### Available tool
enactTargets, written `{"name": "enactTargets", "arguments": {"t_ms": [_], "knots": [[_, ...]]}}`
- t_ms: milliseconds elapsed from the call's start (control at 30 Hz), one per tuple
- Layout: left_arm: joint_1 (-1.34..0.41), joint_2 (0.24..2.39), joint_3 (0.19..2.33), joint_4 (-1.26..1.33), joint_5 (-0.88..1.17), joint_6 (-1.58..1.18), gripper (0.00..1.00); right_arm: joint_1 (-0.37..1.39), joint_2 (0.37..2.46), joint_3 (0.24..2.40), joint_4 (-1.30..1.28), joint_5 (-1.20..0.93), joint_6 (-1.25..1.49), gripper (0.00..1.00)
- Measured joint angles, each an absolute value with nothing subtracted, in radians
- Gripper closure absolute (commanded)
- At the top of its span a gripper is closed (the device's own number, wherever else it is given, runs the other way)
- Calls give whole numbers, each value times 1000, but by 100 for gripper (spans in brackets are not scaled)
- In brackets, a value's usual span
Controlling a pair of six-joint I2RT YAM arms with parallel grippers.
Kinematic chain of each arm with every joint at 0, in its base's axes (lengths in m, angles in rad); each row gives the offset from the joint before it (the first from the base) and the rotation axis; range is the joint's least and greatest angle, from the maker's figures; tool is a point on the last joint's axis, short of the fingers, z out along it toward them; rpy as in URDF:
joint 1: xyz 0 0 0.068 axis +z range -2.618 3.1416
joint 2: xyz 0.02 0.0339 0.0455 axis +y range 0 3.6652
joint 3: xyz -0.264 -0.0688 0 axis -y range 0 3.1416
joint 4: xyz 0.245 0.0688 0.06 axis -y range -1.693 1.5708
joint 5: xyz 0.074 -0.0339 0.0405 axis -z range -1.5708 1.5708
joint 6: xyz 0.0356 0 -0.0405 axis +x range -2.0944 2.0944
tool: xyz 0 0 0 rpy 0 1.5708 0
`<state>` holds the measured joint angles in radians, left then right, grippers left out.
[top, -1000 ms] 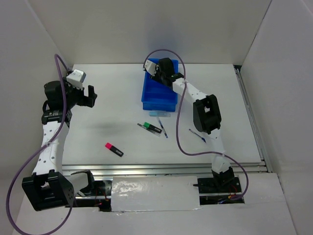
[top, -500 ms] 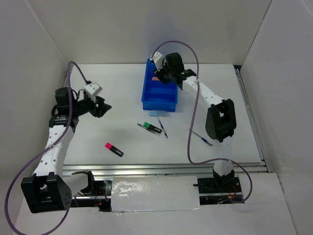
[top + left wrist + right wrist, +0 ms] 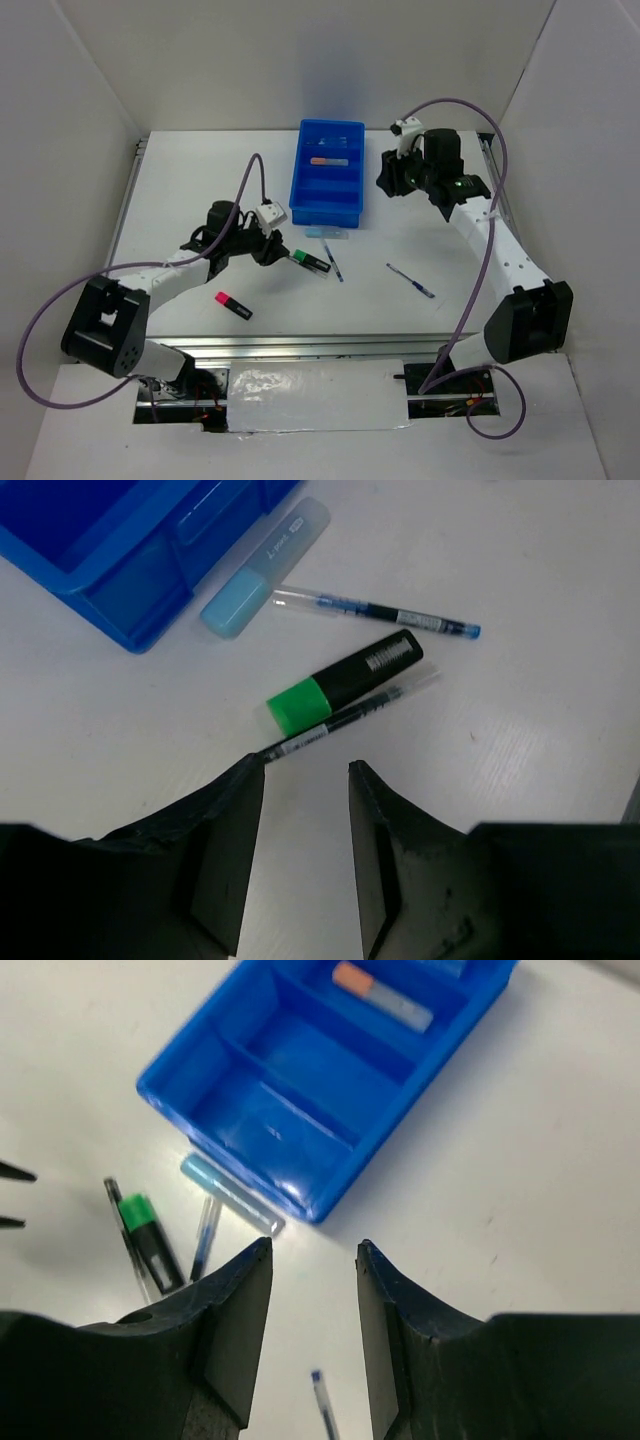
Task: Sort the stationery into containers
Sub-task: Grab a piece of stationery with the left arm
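The blue tray (image 3: 326,198) stands at the back middle, with an orange highlighter (image 3: 330,160) lying in its second compartment from the far end. In front of it lie a clear blue-capped tube (image 3: 328,233), a green highlighter (image 3: 312,261), a dark pen (image 3: 350,718) and a blue pen (image 3: 333,262). A second blue pen (image 3: 411,280) lies to the right and a pink highlighter (image 3: 233,305) to the left. My left gripper (image 3: 305,770) is open and empty, just short of the dark pen's tip. My right gripper (image 3: 312,1250) hangs open and empty to the right of the tray (image 3: 330,1070).
White walls close in the table on the left, back and right. A metal rail (image 3: 330,345) runs along the near edge. Each arm trails a purple cable (image 3: 40,310).
My left arm swung from the far left to the green highlighter and its jaws narrowed. My right arm moved off the tray to its right. The orange highlighter now shows in the tray.
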<state>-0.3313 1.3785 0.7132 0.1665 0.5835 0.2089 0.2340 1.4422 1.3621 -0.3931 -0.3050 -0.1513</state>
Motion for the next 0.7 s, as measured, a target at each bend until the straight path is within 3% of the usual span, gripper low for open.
{"name": "enactTargets", "arguments": {"t_ms": [500, 700], "knots": [[-463, 1699, 855, 434, 213, -304, 38, 45, 1267, 1172, -468, -376, -138, 54], [-502, 1780, 938, 434, 67, -484, 39, 12, 1244, 1147, -482, -383, -139, 54]]}}
